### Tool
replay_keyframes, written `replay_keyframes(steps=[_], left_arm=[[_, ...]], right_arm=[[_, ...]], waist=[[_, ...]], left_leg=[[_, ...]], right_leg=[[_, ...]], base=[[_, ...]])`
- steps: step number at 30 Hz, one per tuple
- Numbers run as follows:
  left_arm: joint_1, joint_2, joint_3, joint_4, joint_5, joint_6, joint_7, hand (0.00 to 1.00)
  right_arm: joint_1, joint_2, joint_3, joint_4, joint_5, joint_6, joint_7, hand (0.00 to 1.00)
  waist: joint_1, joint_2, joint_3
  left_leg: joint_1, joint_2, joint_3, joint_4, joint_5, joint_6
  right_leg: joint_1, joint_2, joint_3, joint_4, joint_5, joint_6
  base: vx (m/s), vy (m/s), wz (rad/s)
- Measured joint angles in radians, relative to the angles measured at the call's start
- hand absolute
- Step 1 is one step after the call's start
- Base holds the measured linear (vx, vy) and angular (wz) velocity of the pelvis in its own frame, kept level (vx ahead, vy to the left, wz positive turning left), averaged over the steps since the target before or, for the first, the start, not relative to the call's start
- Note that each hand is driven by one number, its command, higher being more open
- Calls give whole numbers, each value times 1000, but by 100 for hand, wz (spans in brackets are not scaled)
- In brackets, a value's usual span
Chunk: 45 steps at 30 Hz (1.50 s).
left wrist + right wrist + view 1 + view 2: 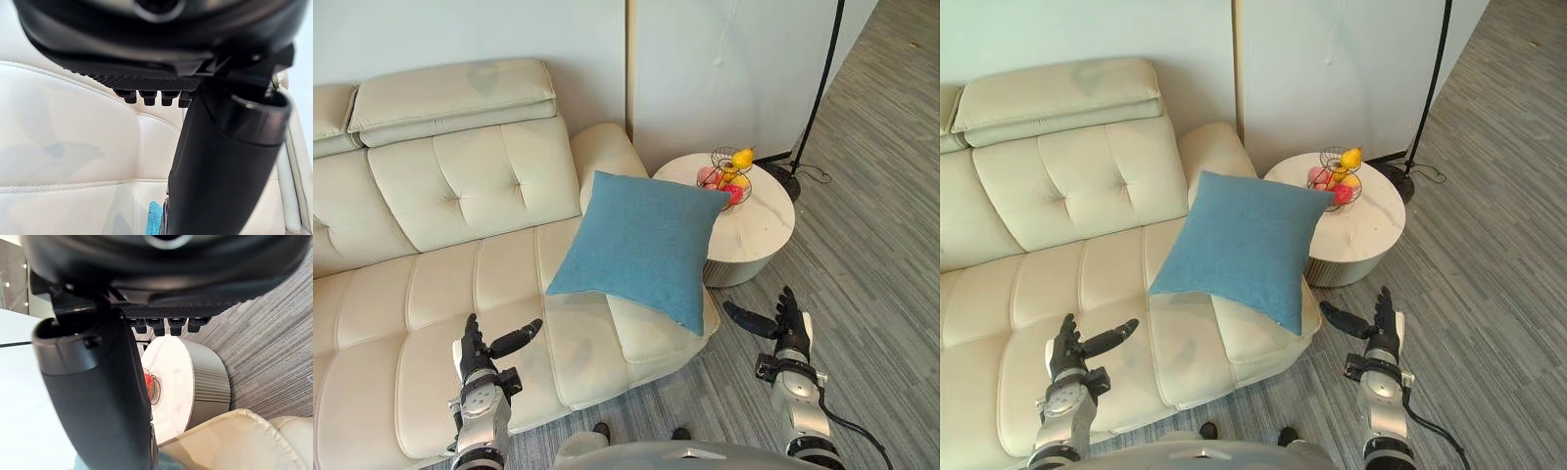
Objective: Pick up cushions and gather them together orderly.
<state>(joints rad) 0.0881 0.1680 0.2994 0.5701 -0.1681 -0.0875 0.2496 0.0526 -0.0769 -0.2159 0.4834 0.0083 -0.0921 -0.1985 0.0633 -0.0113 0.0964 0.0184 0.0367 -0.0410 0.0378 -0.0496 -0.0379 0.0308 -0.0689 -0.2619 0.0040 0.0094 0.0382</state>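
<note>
Left eye view: wire basket holds fruit; blue cushion on sofa.

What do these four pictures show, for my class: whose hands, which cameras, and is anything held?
A two-armed humanoid robot with dark fingered hands. The two wide pictures come from a camera pair on its head, looking down; the two close ones come from cameras on its wrists, looking along each hand. Its left hand is over the cream sofa, its right hand over the floor; both are open and hold nothing. One blue cushion lies propped at the sofa's end, beside a round table bearing a fruit basket.
</note>
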Motion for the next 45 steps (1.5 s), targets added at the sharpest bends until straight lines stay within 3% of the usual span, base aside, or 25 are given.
replay_keyframes(steps=[7,11,17,18,19,25,29,40,45], left_arm=[[-77,2,-51,-1,-19,1,52,100],[-228,1,-175,-1,-19,1,78,100],[-452,-15,-339,4,-19,2,98,100],[-516,-19,-371,12,-19,1,103,100],[-569,-18,-389,33,-19,1,106,0],[-808,12,-411,140,-61,3,148,0],[-849,47,-410,141,-72,3,159,0],[-850,52,-427,-36,-108,3,182,0],[-728,37,-483,-175,-107,3,183,0]], right_arm=[[-52,-3,112,0,70,0,5,100],[-168,3,183,0,113,0,-8,100],[-329,42,290,-50,129,0,-40,100],[-372,47,298,-55,144,0,-56,0],[-401,51,298,-55,151,0,-71,0],[-562,83,311,-55,194,2,-161,0],[-606,79,318,-58,232,2,-202,0],[-570,45,346,-192,275,-7,-204,0],[-413,43,346,-285,308,-23,-202,0]], waist=[[0,6,6],[12,1,84],[18,-11,148],[18,-11,161],[18,-10,176],[17,-2,220],[19,-1,225],[16,0,226],[7,0,226]], left_leg=[[-67,-2,-4,-26,47,0],[-161,-1,-22,6,65,-4],[-297,8,-28,52,80,-12],[-325,8,-27,65,81,-14],[-337,8,-22,78,82,-16],[-435,23,38,141,76,-20],[-479,51,100,171,62,-21],[-487,61,121,182,69,-17],[-405,58,127,144,68,-17]], right_leg=[[-63,3,-1,-28,46,-6],[-131,6,-14,-23,71,-24],[-264,9,-24,24,81,-36],[-296,6,-24,43,78,-38],[-308,4,-24,55,77,-40],[-424,-4,7,134,74,-46],[-468,2,15,149,80,-54],[-473,8,19,146,82,-57],[-402,9,22,128,73,-55]], base=[[-83,17,1],[-110,-1,12],[-90,-24,3],[-42,-6,0],[-47,1,-4],[-56,-3,-16],[-45,-36,-11],[53,3,-2],[48,4,-1]])
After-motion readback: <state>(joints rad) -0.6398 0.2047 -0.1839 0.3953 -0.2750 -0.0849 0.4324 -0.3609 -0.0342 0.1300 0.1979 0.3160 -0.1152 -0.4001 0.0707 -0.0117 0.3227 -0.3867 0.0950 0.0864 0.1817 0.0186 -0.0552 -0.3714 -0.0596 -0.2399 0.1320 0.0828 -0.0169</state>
